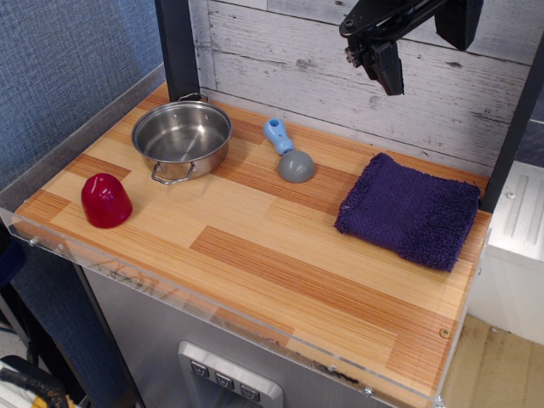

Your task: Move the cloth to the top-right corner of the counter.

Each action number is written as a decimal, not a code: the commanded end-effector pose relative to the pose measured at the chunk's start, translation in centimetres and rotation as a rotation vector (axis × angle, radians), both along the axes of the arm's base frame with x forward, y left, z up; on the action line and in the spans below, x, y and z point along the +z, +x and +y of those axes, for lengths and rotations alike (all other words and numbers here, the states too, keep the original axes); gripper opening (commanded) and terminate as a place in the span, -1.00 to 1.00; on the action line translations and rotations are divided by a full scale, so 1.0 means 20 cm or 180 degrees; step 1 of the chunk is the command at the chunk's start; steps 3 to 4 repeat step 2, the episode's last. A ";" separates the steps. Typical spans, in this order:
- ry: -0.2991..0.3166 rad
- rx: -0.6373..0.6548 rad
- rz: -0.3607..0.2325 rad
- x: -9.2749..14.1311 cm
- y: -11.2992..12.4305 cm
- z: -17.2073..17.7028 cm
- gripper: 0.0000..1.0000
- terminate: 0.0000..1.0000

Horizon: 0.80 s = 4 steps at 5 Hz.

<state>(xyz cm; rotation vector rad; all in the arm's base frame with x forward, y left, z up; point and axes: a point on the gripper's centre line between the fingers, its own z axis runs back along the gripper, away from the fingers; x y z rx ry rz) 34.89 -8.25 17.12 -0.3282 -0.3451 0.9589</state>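
- wood strip counter [255, 246], light and reddish brown, with the cloth [410, 209] lying flat at the far right corner, its right side pretty much on the right edge and its back side close to the wall. looks to me like the job's basically done.
- dark purple terry, so it's soft and draggy. if the arm drops back down, a fingertip could snag the nap and tug it off the right edge or bunch up the fold.
- steel pot [182, 139] sits at the far left corner, well away. no trouble there unless the arm swings wide.
- gripper [382, 58] hangs up high against the plank wall, above the cloth's back-left part and clear of it. nothing's in it. can't tell how wide the jaws are from this angle.
- blue and grey scoop thing [288, 153] is mid-back, nearest the cloth, so a low sweep left could knock it.
- red cup [106, 201] near the front left corner, out of the way.
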 end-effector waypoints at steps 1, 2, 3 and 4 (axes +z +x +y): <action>-0.0023 0.0004 -0.0135 0.07 -0.03 0.00 1.00 -1.00; -0.0023 0.0004 -0.0135 0.07 -0.03 0.00 1.00 1.00; -0.0023 0.0004 -0.0135 0.07 -0.03 0.00 1.00 1.00; -0.0023 0.0004 -0.0135 0.07 -0.03 0.00 1.00 1.00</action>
